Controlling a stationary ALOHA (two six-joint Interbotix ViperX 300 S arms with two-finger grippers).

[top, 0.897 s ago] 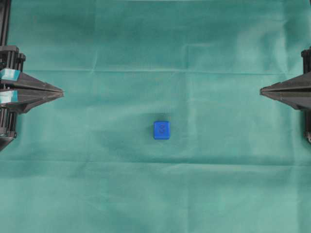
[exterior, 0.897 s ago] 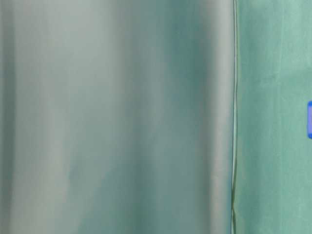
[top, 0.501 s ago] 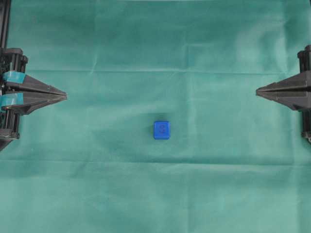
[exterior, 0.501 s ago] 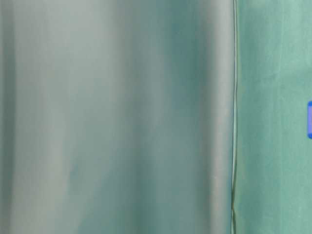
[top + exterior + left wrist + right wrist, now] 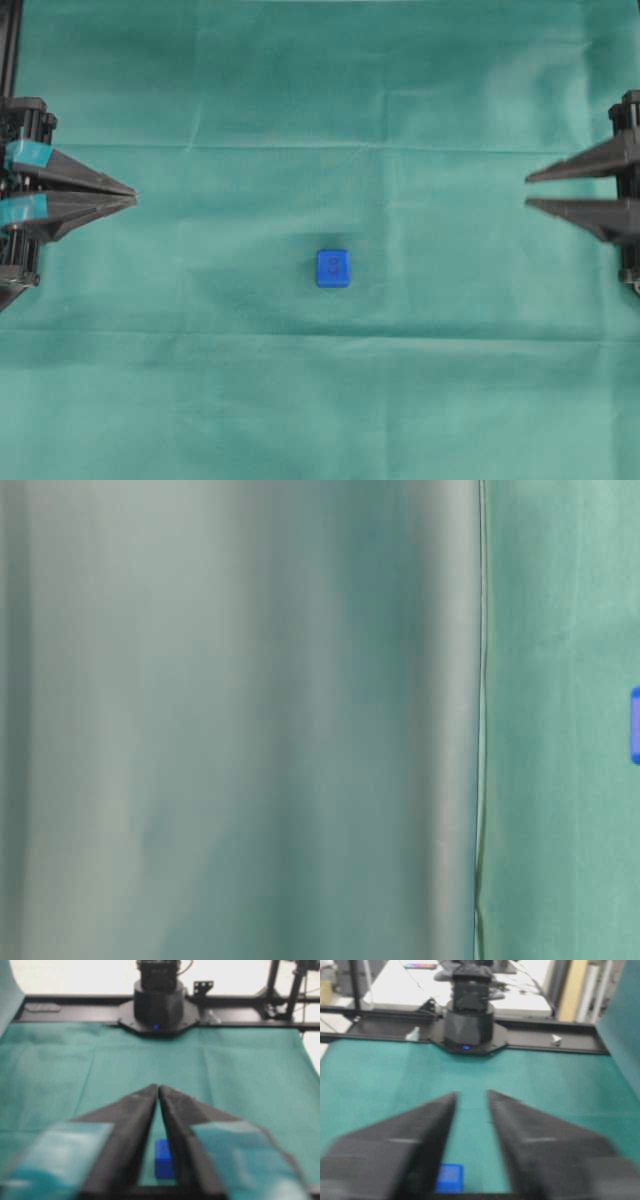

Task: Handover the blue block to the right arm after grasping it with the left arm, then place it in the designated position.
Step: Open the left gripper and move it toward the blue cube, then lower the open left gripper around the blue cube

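**Blue on green, black at the edges**

The blue block (image 5: 333, 268) is bright blue with a faint darker mark on top. The cloth (image 5: 320, 90) over the desk is plain green. The left tool (image 5: 132, 192) is black with teal tape bands; the right tool (image 5: 529, 190) is all black.

one blue block (image 5: 333, 268), one green cloth (image 5: 320, 80), two end effectors: left (image 5: 132, 195), right (image 5: 528, 190).

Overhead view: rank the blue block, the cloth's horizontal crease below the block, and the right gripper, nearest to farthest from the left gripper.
1. Crease, lower, just below the block.
2. Blue block, mid-cloth, right of the left gripper.
3. Right gripper, at the opposite edge.
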